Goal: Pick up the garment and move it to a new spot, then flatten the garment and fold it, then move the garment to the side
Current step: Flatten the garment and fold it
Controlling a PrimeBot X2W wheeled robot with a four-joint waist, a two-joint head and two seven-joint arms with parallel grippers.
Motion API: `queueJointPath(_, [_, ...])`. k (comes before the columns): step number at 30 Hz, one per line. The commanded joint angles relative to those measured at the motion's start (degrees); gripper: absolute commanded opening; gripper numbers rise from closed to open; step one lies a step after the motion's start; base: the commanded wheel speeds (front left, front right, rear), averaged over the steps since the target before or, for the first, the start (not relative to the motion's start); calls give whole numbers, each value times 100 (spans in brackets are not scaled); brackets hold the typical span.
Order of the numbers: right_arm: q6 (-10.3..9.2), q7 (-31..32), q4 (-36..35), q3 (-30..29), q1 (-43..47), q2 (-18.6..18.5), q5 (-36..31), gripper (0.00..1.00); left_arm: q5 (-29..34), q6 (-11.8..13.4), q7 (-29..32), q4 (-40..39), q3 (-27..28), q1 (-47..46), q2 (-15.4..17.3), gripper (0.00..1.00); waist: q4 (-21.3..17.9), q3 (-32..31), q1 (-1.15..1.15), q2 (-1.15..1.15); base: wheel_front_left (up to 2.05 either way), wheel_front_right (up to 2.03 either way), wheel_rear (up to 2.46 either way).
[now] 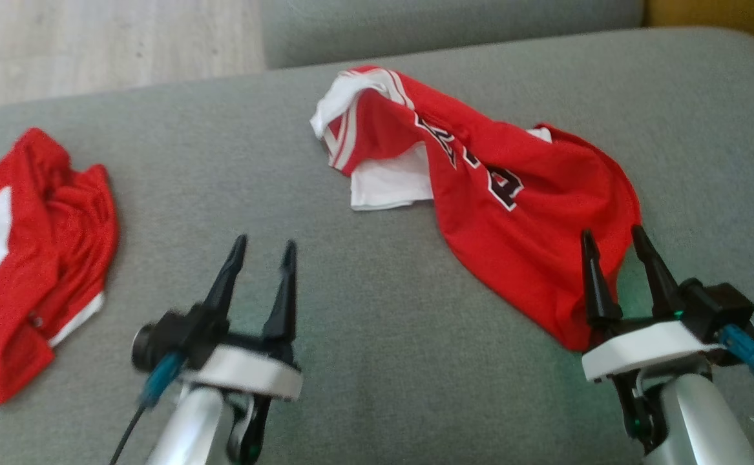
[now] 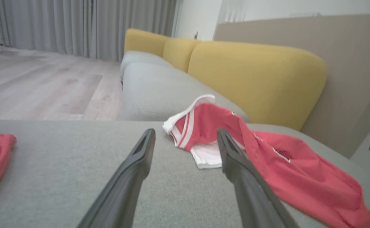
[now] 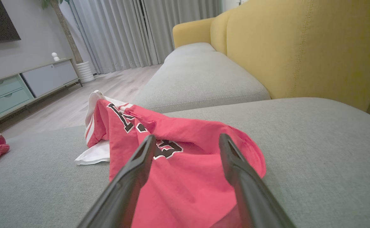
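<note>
The garment point(image 1: 512, 213), red with white trim, is lying crumpled on the grey sofa cushion point(image 1: 377, 336), running from 12 o'clock toward 4 o'clock in the head view. The right tool point(image 1: 612, 231), at 5 o'clock, is standing with its fingers spread wide and gripping nothing. Its tips are hovering over the near red hem, and I cannot tell whether they are touching cloth. The left tool point(image 1: 265, 241), at 7 o'clock, is likewise gaping wide and empty, pointing over bare cushion with the white-banded end off at its 1 o'clock. Farther out, at 9 o'clock, a second red garment point(image 1: 28, 258) is lying bunched, well apart.

The cloth is looking thin, light and limp, probably slick, so it is likely going to sag and slide when lifted. Pinching a doubled edge is looking safest: the near hem for the right tool, the striped opening for the left. Black, white-edged lettering point(image 1: 473, 161) is running across the front, but folds are breaking it up and no word is coming through.
</note>
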Motion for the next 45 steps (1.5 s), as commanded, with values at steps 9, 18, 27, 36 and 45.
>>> queueJointPath(9, [-4, -129, -316, 355, -451, 8, 201, 100, -57, 227, 1141, 1306, -305, -1889, 10, 100, -548, 627, 0, 0, 0, 0, 0])
queueJointPath(18, [-4, -266, -272, 604, -728, 8, 342, 100, -98, 390, 1858, 2645, -497, -2902, 21, 100, -1014, 932, 0, 0, 0, 0, 0])
queueJointPath(27, [-4, -345, -240, 635, -785, 8, 370, 100, -68, 422, 1877, 3465, -603, -3238, 38, 75, -1115, 985, 0, 0, 0, 0, 0])
queueJointPath(36, [-4, -366, -262, 508, -806, 8, 313, 100, -266, 238, 1578, 3714, -671, -3318, 21, 0, -959, 904, 0, 0, 0, 0, 0])
queueJointPath(45, [-4, -280, -223, 333, -699, 8, 157, 100, -581, 265, 574, 3563, -486, -3067, 26, 0, -485, 528, 0, 0, 0, 0, 0])
